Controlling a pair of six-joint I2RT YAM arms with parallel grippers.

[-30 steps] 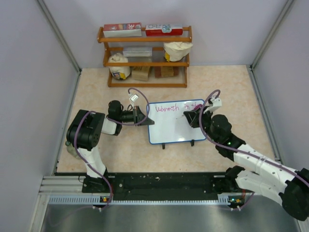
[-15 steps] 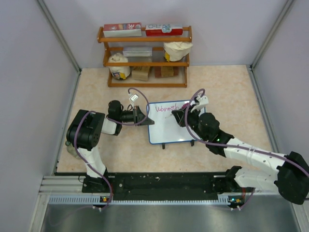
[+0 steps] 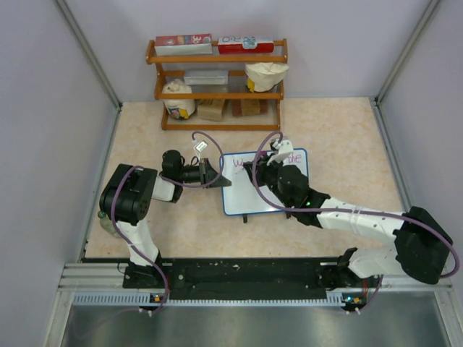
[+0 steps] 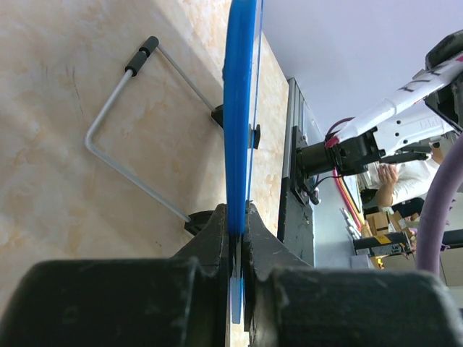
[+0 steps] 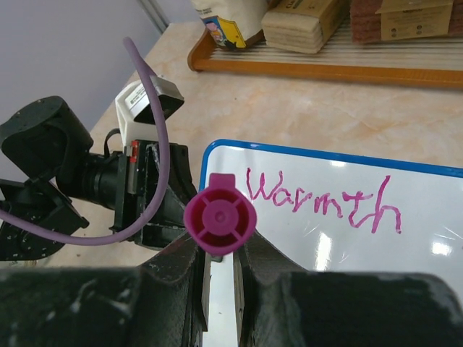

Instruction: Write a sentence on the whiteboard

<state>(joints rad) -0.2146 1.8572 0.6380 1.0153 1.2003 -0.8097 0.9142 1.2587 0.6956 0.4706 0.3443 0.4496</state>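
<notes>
While the left gripper [image 4: 237,220] pinched the frame of the whiteboard [image 4: 239,108] ahead of it, the right gripper [image 5: 221,264] squeezed a magenta marker [image 5: 220,223] above that seemingly light, stiff, glossy board, best held by its edge.

Right wrist camera: marker pinched above the board
I'm looking down my right gripper [image 5: 219,251], its two fingers closed on a magenta marker [image 5: 219,220] seen end-on. Beyond it lies the whiteboard [image 5: 434,217] with its blue frame, "Warmth" [image 5: 322,202] written in magenta near its top. The left gripper [image 5: 160,210] sits at the board's left edge, a purple cable [image 5: 150,137] looping over it; a wooden shelf [image 5: 325,71] stands on the table [image 5: 289,116] behind
</notes>
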